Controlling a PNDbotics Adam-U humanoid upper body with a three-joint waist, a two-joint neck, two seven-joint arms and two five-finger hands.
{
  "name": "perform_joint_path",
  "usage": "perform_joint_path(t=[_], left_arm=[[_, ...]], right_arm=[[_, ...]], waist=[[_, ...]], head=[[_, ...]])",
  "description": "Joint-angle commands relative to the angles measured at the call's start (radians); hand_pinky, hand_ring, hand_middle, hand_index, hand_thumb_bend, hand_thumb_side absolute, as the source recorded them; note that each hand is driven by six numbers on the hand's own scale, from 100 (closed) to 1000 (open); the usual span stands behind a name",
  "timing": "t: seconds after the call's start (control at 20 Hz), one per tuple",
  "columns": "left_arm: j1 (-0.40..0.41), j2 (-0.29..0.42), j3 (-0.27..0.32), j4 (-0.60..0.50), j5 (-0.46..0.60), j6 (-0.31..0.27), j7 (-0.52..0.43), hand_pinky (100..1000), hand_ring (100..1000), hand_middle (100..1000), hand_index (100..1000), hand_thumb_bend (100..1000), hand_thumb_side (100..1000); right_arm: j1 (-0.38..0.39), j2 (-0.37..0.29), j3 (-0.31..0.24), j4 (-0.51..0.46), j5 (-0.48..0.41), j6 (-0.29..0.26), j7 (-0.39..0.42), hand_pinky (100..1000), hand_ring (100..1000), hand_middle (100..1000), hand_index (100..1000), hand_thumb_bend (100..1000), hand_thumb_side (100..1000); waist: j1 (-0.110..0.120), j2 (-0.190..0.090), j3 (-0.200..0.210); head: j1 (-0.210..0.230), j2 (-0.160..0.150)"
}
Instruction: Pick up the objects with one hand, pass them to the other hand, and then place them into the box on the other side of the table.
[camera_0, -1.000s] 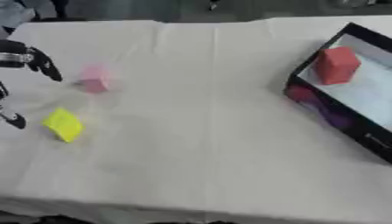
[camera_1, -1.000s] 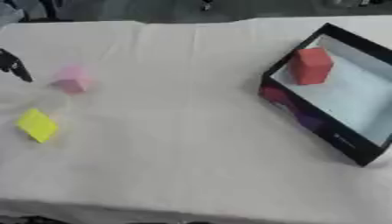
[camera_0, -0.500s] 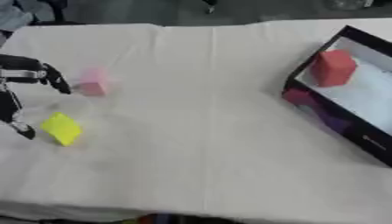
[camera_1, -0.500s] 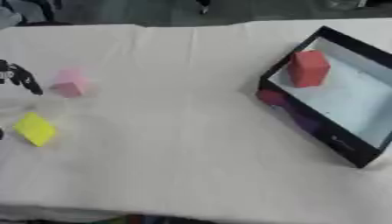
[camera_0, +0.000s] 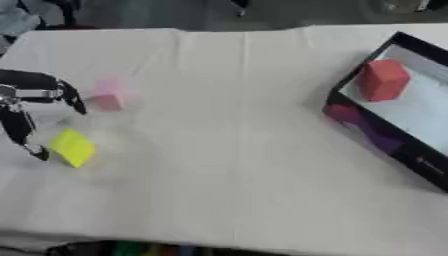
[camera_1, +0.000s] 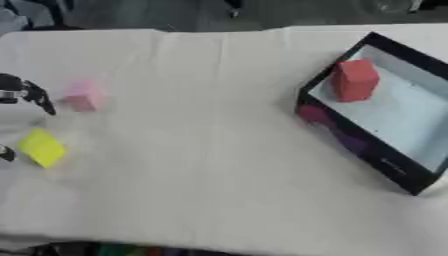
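Observation:
A pink block (camera_0: 108, 95) and a yellow block (camera_0: 73, 147) lie on the white cloth at the left. My left hand (camera_0: 24, 102) hovers at the left edge, open, its fingers spread just left of both blocks and touching neither. A red block (camera_0: 382, 80) stands inside the black box (camera_0: 372, 131) at the right. My right hand shows in no view.
The white cloth (camera_0: 227, 150) covers the table, with broad bare room between the blocks and the box. The table's front edge runs along the bottom. Dark floor lies beyond the far edge.
My left hand has come further in from the left edge, toward the two blocks. The whole picture has also shifted a little. The blocks and the box have not moved on the cloth.

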Motion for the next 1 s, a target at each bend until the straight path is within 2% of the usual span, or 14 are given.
perform_joint_path(t=[0.05, 0.55, 0.7, 0.85, 0.95, 1.0], left_arm=[[-0.021, 0.003, 0.017, 0.024, -0.045, -0.065, -0.008, 848, 834, 748, 814, 721, 100], [-0.025, -0.023, 0.030, 0.080, -0.116, -0.097, 0.060, 836, 827, 733, 788, 649, 100], [-0.023, -0.026, 0.031, 0.091, -0.115, -0.100, 0.077, 823, 809, 701, 768, 650, 100], [-0.023, -0.026, 0.028, 0.094, -0.107, -0.103, 0.073, 805, 775, 629, 716, 653, 100], [-0.023, -0.025, 0.028, 0.094, -0.105, -0.102, 0.066, 790, 753, 607, 698, 638, 100], [-0.023, -0.024, 0.029, 0.093, -0.104, -0.101, 0.064, 783, 743, 581, 661, 608, 100]], right_arm=[[-0.006, -0.026, -0.015, -0.015, 0.003, -0.001, -0.003, 969, 1000, 871, 996, 100, 687], [0.006, -0.020, -0.019, -0.012, 0.011, 0.001, -0.005, 969, 1000, 871, 995, 100, 694], [0.008, -0.021, -0.020, -0.011, 0.012, 0.001, -0.005, 969, 1000, 871, 995, 100, 693], [0.003, -0.019, -0.019, -0.008, 0.014, 0.002, -0.005, 969, 1000, 871, 996, 100, 694], [0.000, -0.018, -0.018, -0.006, 0.015, 0.003, -0.005, 970, 1000, 871, 996, 100, 699], [0.000, -0.018, -0.018, -0.005, 0.015, 0.003, -0.004, 970, 1000, 871, 996, 100, 693]], waist=[[-0.017, -0.003, -0.001], [-0.018, 0.002, -0.004], [-0.019, 0.002, -0.004], [-0.018, 0.002, -0.002], [-0.018, 0.001, -0.001], [-0.018, 0.001, -0.001]], head=[[0.006, -0.014], [0.014, -0.014], [0.015, -0.012], [0.017, -0.010], [0.017, -0.010], [0.017, -0.010]])
